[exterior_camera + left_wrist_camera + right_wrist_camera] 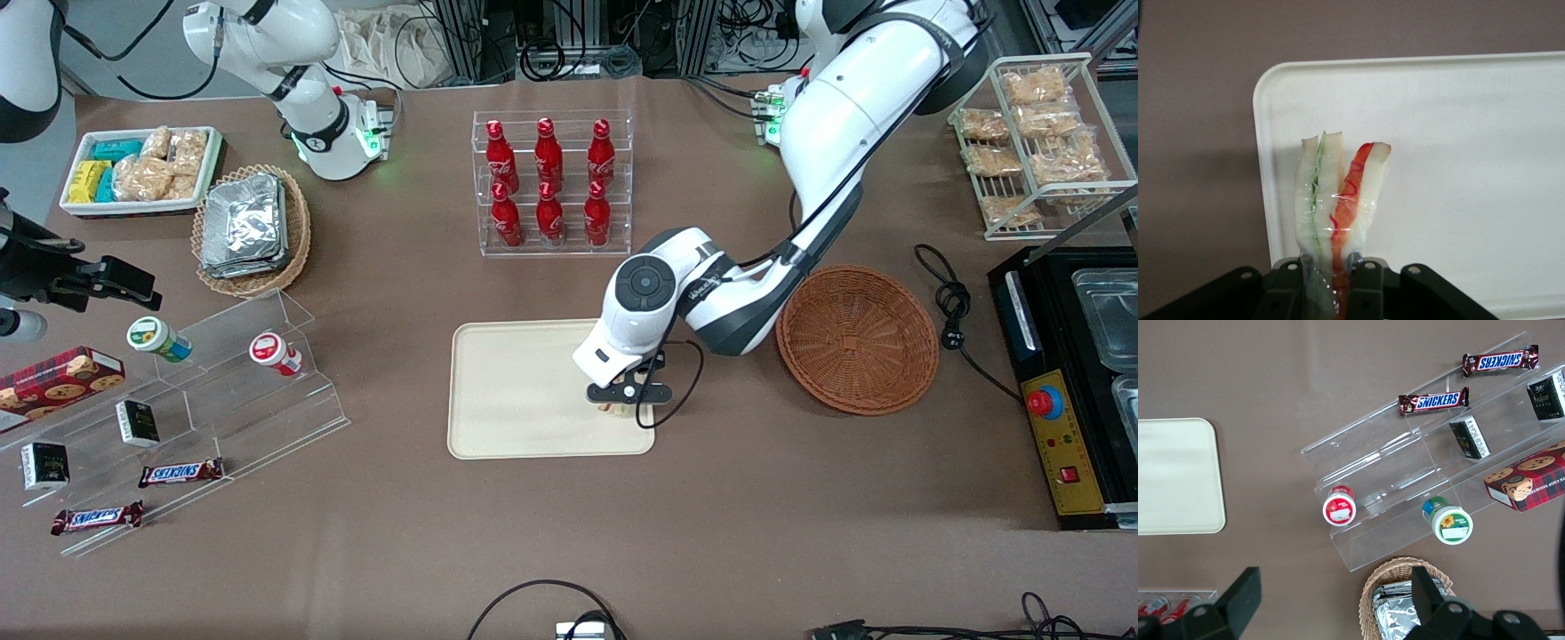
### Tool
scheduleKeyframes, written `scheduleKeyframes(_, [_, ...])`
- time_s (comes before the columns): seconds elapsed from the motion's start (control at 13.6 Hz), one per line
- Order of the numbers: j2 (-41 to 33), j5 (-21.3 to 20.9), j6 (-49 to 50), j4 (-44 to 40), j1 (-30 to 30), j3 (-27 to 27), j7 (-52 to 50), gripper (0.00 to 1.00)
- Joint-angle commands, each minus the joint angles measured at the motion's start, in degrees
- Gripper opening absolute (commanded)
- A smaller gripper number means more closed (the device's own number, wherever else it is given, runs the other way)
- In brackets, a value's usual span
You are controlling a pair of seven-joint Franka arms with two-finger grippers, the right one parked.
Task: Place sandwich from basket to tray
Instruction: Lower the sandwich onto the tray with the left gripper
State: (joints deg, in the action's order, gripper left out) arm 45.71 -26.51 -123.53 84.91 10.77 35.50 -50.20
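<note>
Front view shows the basket (858, 340) emptied and the claw (620, 402) low over the tray (516, 391), near the corner closest to the basket. Its fingers are clamped on the sandwich (1338, 200), which hangs over the tray. I judge only lowering and release remain.

Gripper (1333, 277) with both black fingers (1368, 287) pressed against the plastic-wrapped sandwich (1338, 200), whose green and red-orange filling layers face the camera. The sandwich hangs over a corner of the cream tray (1458, 120); brown desk (1198, 133) surrounds the tray.
</note>
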Motion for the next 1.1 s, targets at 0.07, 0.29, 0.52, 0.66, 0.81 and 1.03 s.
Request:
scheduleKeyframes(0.07, [3.33,-1.17,0.83,-2.91,1.36,-0.44,-0.87,0.19])
scheduleKeyframes(0.29, [4.3,-1.35,-0.13,-3.09,2.23,-0.44,-0.95,0.2])
scheduleKeyframes(0.52, [5.09,-1.35,-0.14,-4.84,7.23,-5.34,-1.3,0.23])
scheduleKeyframes(0.66, [5.18,-1.35,-0.14,-4.67,7.42,-5.62,-1.22,0.3])
scheduleKeyframes(0.81, [5.7,-1.61,-0.14,-4.67,7.42,-5.62,-1.22,0.36])
scheduleKeyframes(1.03, [5.88,-1.7,-0.22,-4.67,7.42,-5.71,-1.3,0.61])
